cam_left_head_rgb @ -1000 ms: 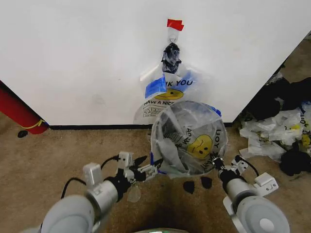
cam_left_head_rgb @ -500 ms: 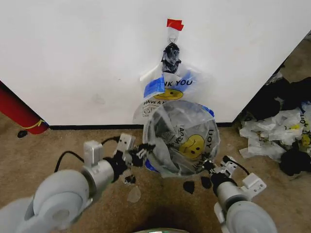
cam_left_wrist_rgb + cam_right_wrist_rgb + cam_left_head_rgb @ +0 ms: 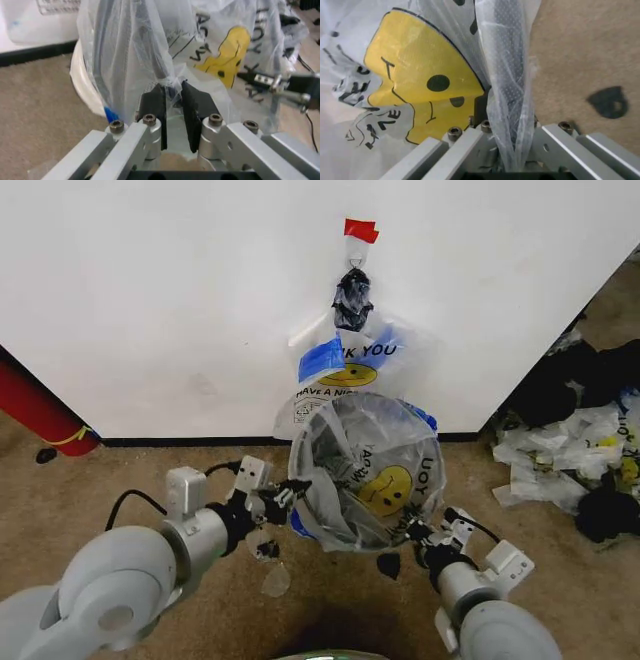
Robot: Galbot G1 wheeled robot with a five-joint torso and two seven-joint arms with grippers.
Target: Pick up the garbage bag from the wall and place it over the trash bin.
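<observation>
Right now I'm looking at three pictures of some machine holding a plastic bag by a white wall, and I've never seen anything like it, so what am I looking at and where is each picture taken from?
This is a wheeled robot with two arms. The wide picture comes from a camera on its head, looking down at the carpet in front of the wall. The other two come from cameras on its wrists, so they look along each arm's gripper.

The left gripper and the right gripper each pinch one side of the garbage bag, the thin one with the yellow smiley, holding it stretched open over the trash bin. In the wrist views you see the plastic clamped between the fingers.

Another smiley bag hangs on the wall under red tape. More bags lie heaped on the floor at the robot's right.
</observation>
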